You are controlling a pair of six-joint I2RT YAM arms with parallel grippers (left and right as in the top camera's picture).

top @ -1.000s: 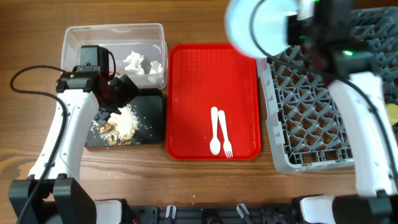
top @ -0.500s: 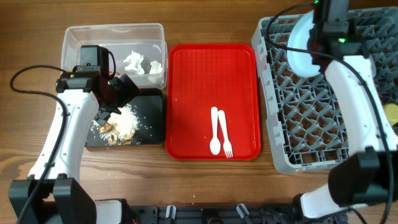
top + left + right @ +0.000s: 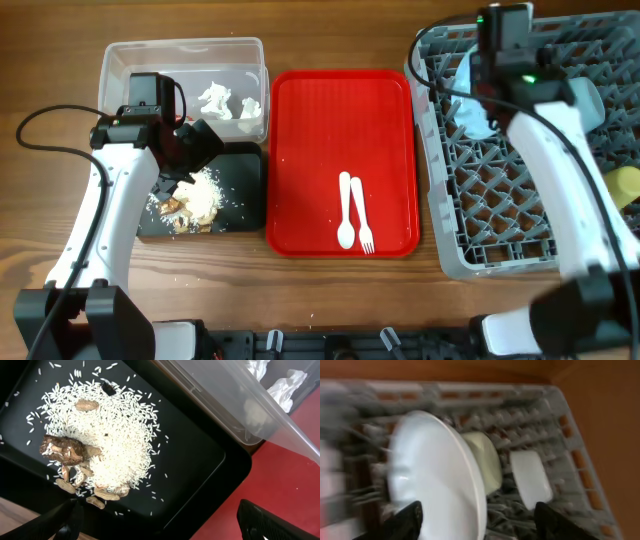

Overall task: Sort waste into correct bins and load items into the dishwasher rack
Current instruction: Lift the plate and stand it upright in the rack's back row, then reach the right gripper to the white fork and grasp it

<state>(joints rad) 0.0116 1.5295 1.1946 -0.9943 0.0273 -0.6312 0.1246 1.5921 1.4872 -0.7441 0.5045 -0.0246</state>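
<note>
The light blue plate stands on edge in the grey dishwasher rack, beside a pale green bowl and a light blue bowl. My right gripper is open, its fingers spread wide to either side of the plate's rim. A yellow cup sits at the rack's right edge. The white spoon and fork lie on the red tray. My left gripper hangs open and empty over the black tray, which holds rice and food scraps. Crumpled tissue lies in the clear tub.
The clear tub butts against the black tray's far edge. The red tray lies between the bins and the rack. Black cables trail along my arms.
My right arm carried the plate from above the red tray's far corner down into the rack, then its jaws opened. The left arm has not moved.
</note>
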